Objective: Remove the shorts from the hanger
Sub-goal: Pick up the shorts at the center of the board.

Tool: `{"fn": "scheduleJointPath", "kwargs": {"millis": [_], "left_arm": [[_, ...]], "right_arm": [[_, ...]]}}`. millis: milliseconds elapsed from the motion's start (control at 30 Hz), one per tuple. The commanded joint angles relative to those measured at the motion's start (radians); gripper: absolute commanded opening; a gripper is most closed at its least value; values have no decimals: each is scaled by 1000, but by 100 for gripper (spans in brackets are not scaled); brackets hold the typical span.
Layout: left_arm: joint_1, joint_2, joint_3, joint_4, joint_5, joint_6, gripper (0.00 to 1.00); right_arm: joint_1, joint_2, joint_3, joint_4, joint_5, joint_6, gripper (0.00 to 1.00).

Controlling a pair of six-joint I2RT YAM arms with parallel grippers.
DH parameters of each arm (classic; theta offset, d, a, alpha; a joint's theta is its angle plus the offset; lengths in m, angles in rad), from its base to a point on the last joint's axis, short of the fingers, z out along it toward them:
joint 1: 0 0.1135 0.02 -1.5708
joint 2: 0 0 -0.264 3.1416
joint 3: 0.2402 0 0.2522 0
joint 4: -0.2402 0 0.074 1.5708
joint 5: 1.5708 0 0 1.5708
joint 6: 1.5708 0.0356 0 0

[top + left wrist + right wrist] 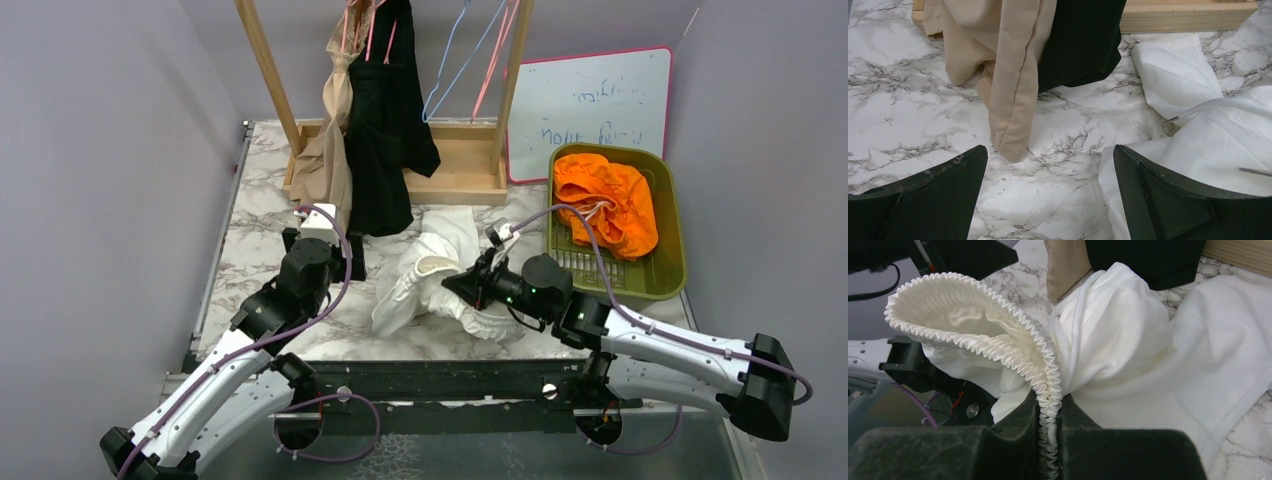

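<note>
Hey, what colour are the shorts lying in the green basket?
Bright orange. The shorts in the basket show best in the top external view.

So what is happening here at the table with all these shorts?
The right fingers are closed on the gathered waistband of the white shorts, which lie on the marble table, off the rack. The left fingers are wide open and empty, well above the table near the tan shorts. The tan and black shorts hang on the wooden rack. The orange shorts lie in the green basket.
</note>
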Motion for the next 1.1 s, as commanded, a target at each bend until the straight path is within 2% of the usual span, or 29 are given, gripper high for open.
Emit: {"fn": "scheduleJointPath", "kwargs": {"millis": [0, 133, 267, 500, 700, 833, 1067], "left_arm": [[4, -2, 16, 5, -19, -6, 99], [4, -4, 16, 5, -20, -6, 99], [4, -6, 16, 4, -20, -7, 99], [4, -11, 14, 4, -22, -7, 99], [4, -3, 15, 5, -18, -6, 99], [4, 3, 16, 5, -18, -5, 99], [4, 8, 17, 5, -17, -5, 99]], "right_arm": [[2, 26, 151, -183, 82, 47, 1], [-18, 46, 198, -219, 155, 78, 1], [-77, 74, 308, -376, 171, 145, 1], [-255, -66, 352, -518, 199, 172, 1], [-258, -195, 440, -632, 390, 119, 1], [-258, -276, 501, -624, 543, 31, 1], [-258, -220, 640, -637, 713, -144, 1]]}}
